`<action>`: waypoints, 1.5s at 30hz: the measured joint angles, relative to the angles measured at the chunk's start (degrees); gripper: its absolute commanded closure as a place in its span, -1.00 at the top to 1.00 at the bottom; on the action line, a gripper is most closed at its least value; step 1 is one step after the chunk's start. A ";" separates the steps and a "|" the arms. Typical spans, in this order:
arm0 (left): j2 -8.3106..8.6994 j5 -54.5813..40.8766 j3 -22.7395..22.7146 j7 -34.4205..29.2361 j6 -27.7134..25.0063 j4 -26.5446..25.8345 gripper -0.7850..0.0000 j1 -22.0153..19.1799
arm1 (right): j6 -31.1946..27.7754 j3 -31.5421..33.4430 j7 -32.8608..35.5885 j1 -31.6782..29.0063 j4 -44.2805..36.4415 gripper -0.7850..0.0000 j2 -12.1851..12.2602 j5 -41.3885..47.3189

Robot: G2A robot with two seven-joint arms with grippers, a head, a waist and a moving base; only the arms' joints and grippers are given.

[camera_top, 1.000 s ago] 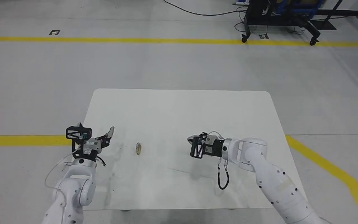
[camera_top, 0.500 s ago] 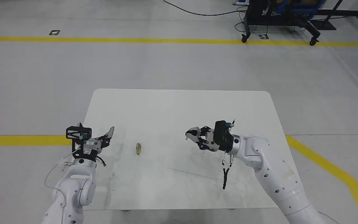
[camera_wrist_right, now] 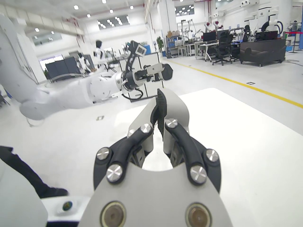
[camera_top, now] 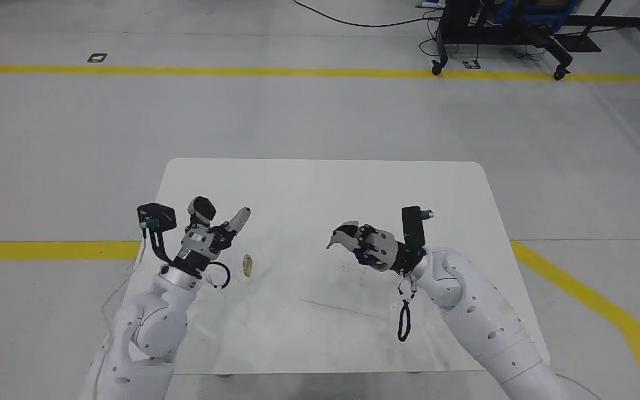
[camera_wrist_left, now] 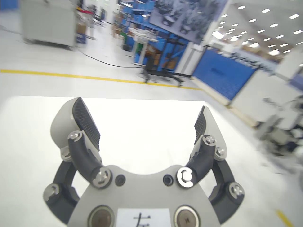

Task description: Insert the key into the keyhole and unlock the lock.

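Observation:
A small brass lock (camera_top: 247,264) lies on the white table (camera_top: 320,190), left of centre. My left gripper (camera_top: 222,213) hangs open just left of and behind the lock, raised off the table; the left wrist view shows its fingers (camera_wrist_left: 85,121) spread wide with nothing between them (camera_wrist_left: 140,105). My right gripper (camera_top: 345,238) is near the table's middle, to the right of the lock and pointing toward it. Its pads (camera_wrist_right: 163,109) are pressed together (camera_wrist_right: 161,94), with a thin key between them. The left gripper (camera_wrist_right: 161,72) shows farther off in the right wrist view.
A black cable loop (camera_top: 403,320) dangles from the right forearm over the front part of the table. The table's far half is bare. A wheeled black cart (camera_top: 500,35) stands on the floor far behind, beyond a yellow floor line (camera_top: 200,70).
The left arm has swung in from the table's left edge toward the lock and risen. The right gripper has turned at the wrist and risen.

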 measured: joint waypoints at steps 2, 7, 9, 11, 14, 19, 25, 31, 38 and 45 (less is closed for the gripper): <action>-0.03 -9.12 1.94 -6.64 -2.23 2.25 1.00 -3.24 | 0.02 -1.20 0.32 1.08 1.51 -1.00 -0.26 2.54; 0.19 -28.01 2.79 -21.07 -2.68 7.91 1.00 -10.14 | 0.04 -2.18 1.03 1.99 2.68 -1.00 -0.44 3.66; 0.21 -28.92 2.64 -21.48 -2.77 7.97 1.00 -10.20 | 0.04 -2.16 1.01 1.97 2.65 -1.00 -0.44 3.63; 0.20 -28.52 2.68 -21.13 -2.78 7.90 1.00 -10.12 | 0.04 -2.15 1.01 1.97 2.65 -1.00 -0.44 3.63; 0.10 -30.17 3.67 -22.40 -2.77 7.87 1.00 -9.75 | 0.04 -2.16 1.01 1.97 2.65 -1.00 -0.45 3.63; -0.31 -51.29 6.93 -34.23 -4.63 13.48 1.00 -13.18 | 0.04 -7.98 4.47 3.18 3.31 -1.00 -1.10 15.99; -0.82 -57.21 11.58 -43.96 -10.21 22.37 -0.34 -19.94 | 0.04 -14.46 15.35 8.15 9.06 -1.00 -1.78 39.88; -1.02 -52.06 13.66 -43.47 -13.02 24.87 -0.20 -22.44 | 0.04 -15.84 21.29 10.13 11.85 -1.00 -2.39 50.11; -1.01 -52.53 15.28 -45.86 -14.27 25.51 -0.18 -23.62 | 0.04 -15.75 23.08 10.86 13.67 -1.00 -3.27 51.54; -0.79 -51.73 15.53 -45.95 -14.77 26.22 -0.11 -23.98 | 0.04 -16.19 23.99 12.01 15.77 -1.00 -4.54 52.35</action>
